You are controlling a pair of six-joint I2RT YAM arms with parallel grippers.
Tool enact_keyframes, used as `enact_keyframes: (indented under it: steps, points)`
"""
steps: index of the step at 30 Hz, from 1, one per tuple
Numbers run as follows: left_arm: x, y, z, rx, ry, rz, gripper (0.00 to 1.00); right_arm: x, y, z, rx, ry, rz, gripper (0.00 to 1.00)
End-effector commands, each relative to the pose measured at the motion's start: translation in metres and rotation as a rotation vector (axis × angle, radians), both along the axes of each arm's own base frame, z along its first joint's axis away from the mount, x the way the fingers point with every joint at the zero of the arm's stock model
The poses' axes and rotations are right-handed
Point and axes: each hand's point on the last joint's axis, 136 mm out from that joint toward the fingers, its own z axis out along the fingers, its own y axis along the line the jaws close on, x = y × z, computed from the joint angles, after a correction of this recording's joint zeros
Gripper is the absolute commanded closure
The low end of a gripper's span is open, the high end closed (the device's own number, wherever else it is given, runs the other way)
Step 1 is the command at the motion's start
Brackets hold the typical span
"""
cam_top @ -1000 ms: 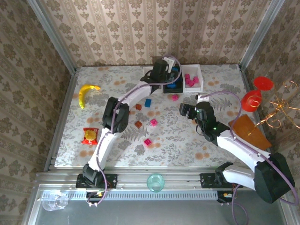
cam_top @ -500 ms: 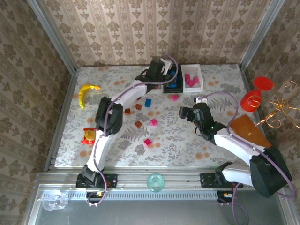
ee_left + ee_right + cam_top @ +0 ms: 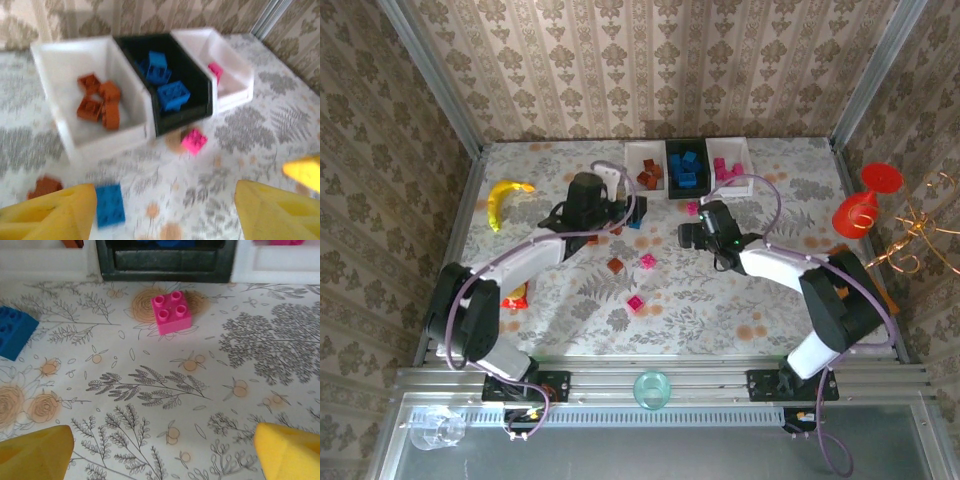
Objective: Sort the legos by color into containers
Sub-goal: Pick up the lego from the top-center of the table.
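Hovering open and empty: left gripper (image 3: 165, 210), right gripper (image 3: 160, 450) | left wrist: brown legos (image 3: 100, 102) in white tray (image 3: 110, 142), blue in black tray (image 3: 182, 120) | right wrist: loose pink brick (image 3: 172, 312) just before black tray

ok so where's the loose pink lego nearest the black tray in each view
Top external: the pink lego lies upper middle, just in front of the black tray.
Left wrist: pink lego right of centre, off the black tray's front right corner.
Right wrist: pink lego upper middle, studs up, below the black tray's front wall.
Shared landmark: the black tray behind it.
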Motion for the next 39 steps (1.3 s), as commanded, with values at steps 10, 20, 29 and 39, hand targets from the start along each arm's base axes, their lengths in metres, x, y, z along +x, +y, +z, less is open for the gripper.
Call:
enact_keyframes:
  steps: [10, 20, 29, 39]
  points:
    - [-0.050, 0.031, -0.047, 0.043, 0.105, -0.036, 0.20, 0.053, 0.009, -0.039, -0.151, 0.144, 0.048, 0.03]
    - [-0.061, 0.016, -0.047, -0.054, 0.081, -0.118, 0.19, 0.091, 0.004, -0.057, -0.113, 0.233, 0.040, 0.13]
    - [-0.071, -0.001, -0.046, -0.092, 0.067, -0.229, 0.19, 0.100, 0.010, -0.068, -0.095, 0.291, 0.080, 0.30]
    - [-0.071, 0.001, -0.048, -0.079, 0.076, -0.224, 0.19, 0.100, 0.018, -0.071, -0.084, 0.314, 0.130, 0.47]
